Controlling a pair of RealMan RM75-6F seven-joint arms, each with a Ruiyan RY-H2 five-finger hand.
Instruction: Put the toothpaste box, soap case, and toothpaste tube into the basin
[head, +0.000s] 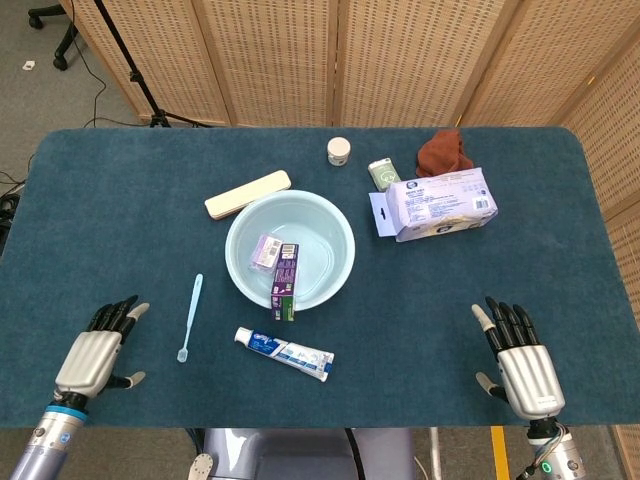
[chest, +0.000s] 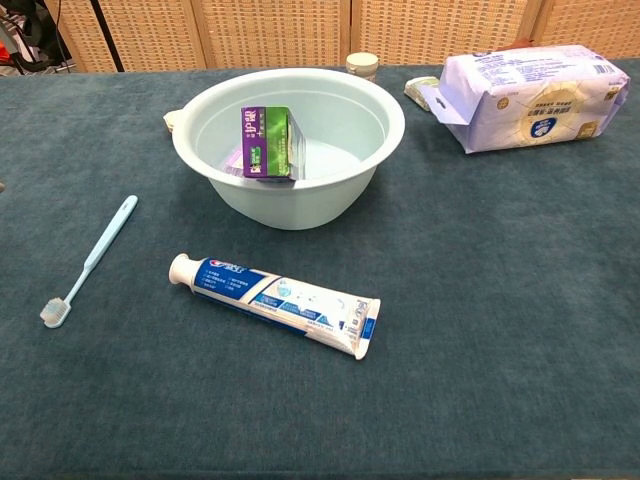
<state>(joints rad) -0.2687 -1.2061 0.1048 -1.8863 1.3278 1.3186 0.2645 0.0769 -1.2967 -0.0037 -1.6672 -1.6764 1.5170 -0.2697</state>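
basin (head: 340, 262): mid tabletop (head: 120, 200), light blue, upright.
toothpaste box (head: 285, 280): in the basin, propped against the near wall; purple and green. Done.
soap case (head: 264, 250): small purple item on the basin floor beside the box, likely the soap case; partly hidden in chest view. Done, if so.
toothpaste tube (chest: 275, 301): flat on the tabletop just in front of the basin, cap toward robot's left, not touched. Only item left.
left hand (head: 93, 350): near left edge of the tabletop, fingers spread, holds nothing; well apart from the tube. Not in chest view.
right hand (head: 520, 360): near right edge, fingers spread and straight, holds nothing; well apart from everything.
step: two of three in; tube pick not yet begun.
next move: either hand must reach inward to the tube, close fingers across its body, lift over the near rim, release inside. Left looks a little closer.
watch: toothbrush (head: 190, 315) lies between left hand and tube, easy to knock.
other: wipes pack (head: 440, 203), small jar (head: 339, 150), beige case (head: 247, 193) behind the basin, not part of task.
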